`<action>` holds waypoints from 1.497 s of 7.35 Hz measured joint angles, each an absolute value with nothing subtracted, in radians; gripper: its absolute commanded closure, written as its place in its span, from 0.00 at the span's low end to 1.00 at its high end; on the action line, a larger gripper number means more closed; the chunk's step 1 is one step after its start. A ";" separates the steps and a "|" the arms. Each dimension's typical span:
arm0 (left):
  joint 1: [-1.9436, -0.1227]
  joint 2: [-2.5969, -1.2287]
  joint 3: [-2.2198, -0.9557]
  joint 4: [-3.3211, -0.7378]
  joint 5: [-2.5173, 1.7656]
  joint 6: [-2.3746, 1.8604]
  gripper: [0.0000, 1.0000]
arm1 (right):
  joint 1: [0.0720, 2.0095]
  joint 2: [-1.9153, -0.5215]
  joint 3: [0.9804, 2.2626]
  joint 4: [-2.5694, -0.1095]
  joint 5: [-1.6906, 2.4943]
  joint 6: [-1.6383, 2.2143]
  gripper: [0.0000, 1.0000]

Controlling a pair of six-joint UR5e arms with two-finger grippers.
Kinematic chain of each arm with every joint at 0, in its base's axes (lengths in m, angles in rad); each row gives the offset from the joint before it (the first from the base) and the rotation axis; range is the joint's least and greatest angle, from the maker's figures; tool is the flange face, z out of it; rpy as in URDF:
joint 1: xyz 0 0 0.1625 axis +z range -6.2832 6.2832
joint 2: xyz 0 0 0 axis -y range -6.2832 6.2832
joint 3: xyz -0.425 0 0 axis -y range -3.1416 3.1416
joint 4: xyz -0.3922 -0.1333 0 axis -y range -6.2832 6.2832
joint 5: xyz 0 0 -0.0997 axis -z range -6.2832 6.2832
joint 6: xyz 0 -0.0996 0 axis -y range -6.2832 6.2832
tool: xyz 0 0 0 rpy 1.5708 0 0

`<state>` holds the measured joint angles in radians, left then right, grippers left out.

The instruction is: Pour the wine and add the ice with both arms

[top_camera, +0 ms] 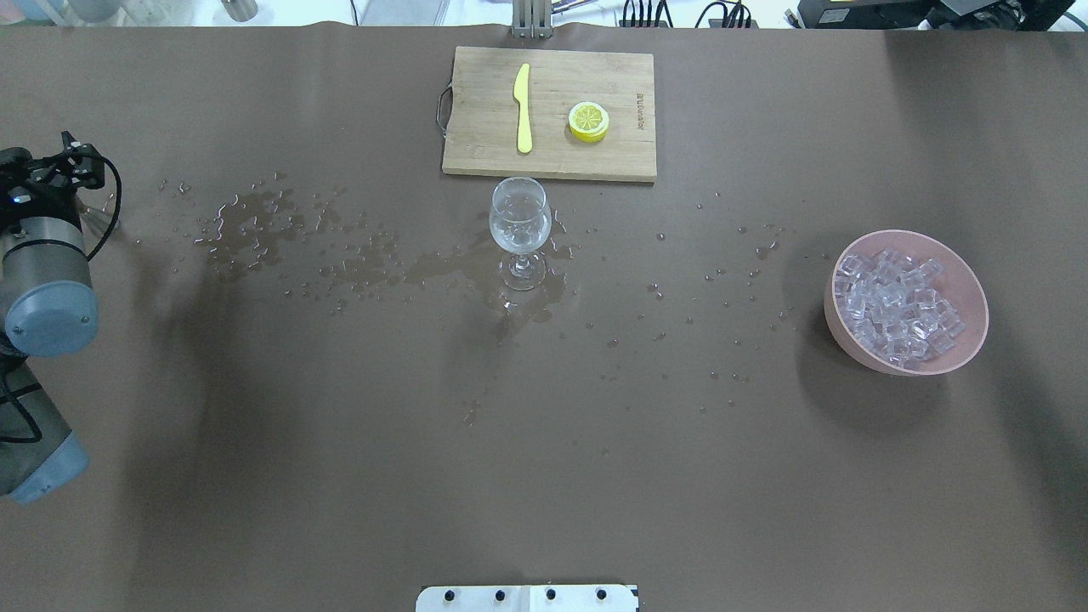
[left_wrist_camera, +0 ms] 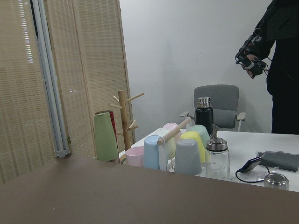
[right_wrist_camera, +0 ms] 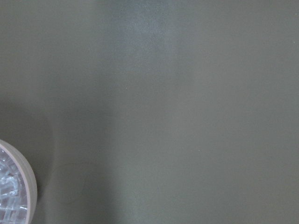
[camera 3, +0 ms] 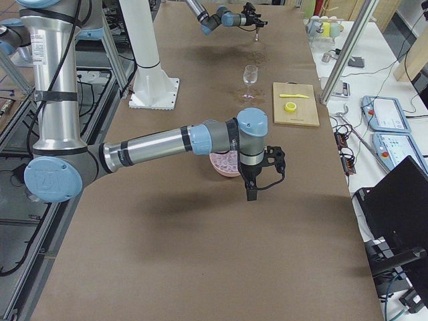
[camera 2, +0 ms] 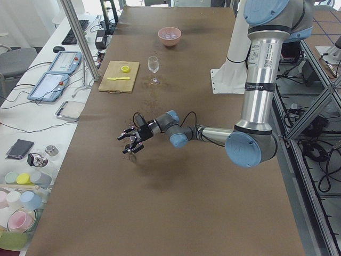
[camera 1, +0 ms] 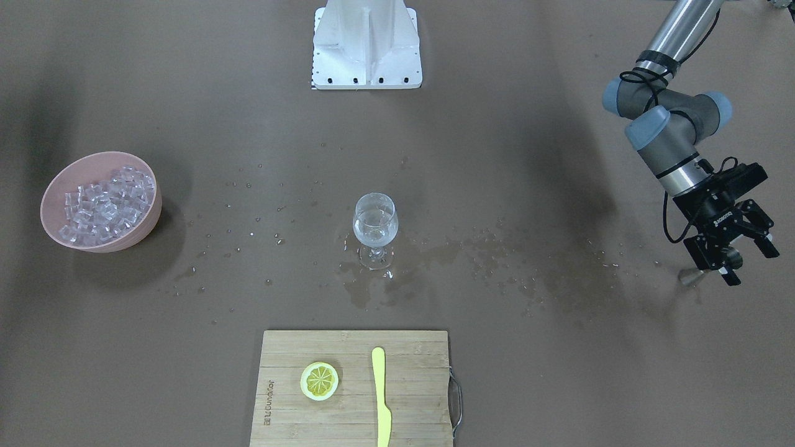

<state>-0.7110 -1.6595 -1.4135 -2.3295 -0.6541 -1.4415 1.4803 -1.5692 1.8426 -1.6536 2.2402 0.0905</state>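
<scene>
Near left end of table, left arm jaws spread; right arm jaws: cannot tell.

Silver-grey tubular left arm with pale blue joint caps; looped black cable; black left gripper, white lettering; right arm alike.

On my remote feed the clear stemmed wine glass stands mid-table holding the wine, with the white pedestal behind it and the bamboo cutting board on the operators' side. On the board, the yellow lemon slice lies to the robot's right of the yellow plastic knife. The pink bowl of ice sits far to the robot's right, and the left gripper is over the opposite end.
</scene>
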 measured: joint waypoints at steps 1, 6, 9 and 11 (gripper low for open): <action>-0.703 -1.661 -1.408 -2.330 -0.647 -1.443 0.01 | 1.480 -1.569 1.842 -1.654 2.240 0.090 0.00; -0.652 -1.661 -1.363 -2.337 -0.617 -1.467 0.01 | 1.480 -1.570 1.842 -1.654 2.240 0.091 0.00; -0.632 -1.659 -1.331 -2.339 -0.618 -1.478 0.01 | 1.480 -1.573 1.842 -1.654 2.240 0.091 0.00; -0.625 -1.659 -1.321 -2.342 -0.625 -1.482 0.02 | 1.480 -1.574 1.842 -1.654 2.241 0.090 0.00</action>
<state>-0.6245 -1.6588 -1.3213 -2.3421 -0.6245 -1.4824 1.4803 -1.5738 1.8423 -1.6543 2.2410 0.0905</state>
